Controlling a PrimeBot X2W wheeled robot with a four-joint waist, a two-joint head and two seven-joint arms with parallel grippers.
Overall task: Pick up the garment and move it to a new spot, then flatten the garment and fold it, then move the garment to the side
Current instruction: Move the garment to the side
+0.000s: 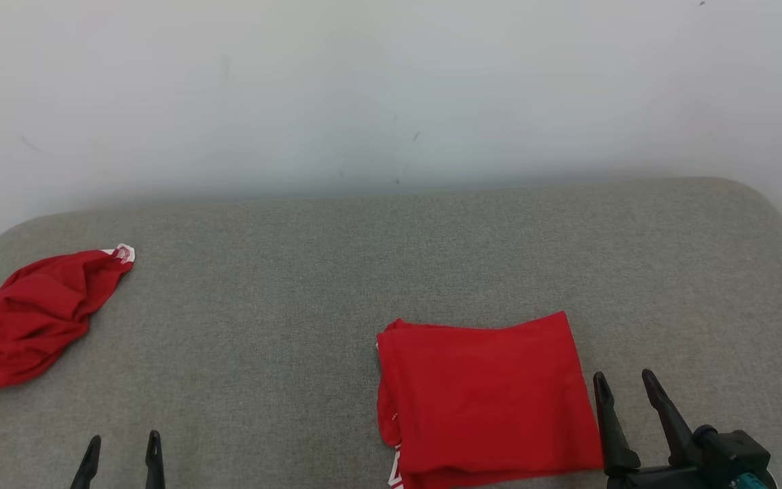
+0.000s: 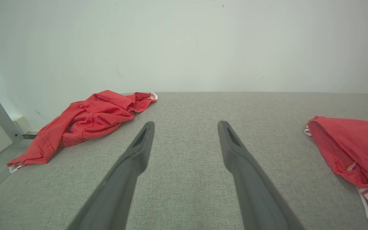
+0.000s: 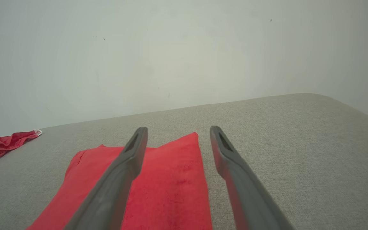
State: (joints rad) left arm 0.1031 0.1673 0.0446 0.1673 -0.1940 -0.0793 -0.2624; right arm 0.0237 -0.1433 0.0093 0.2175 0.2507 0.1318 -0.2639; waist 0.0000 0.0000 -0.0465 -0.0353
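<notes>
A red garment lies folded into a flat rectangle on the grey table, right of centre near the front edge; it shows too in the left wrist view and the right wrist view. My right gripper stands open just off its right edge, with nothing between the fingers; in its own view the right gripper hovers above the cloth's right edge. My left gripper is open at the front left, apart from any cloth, and in its own view the left gripper points over bare table.
A second red garment lies crumpled at the table's left edge, also in the left wrist view. A pale wall runs behind the table. Open table surface spans the middle and far right.
</notes>
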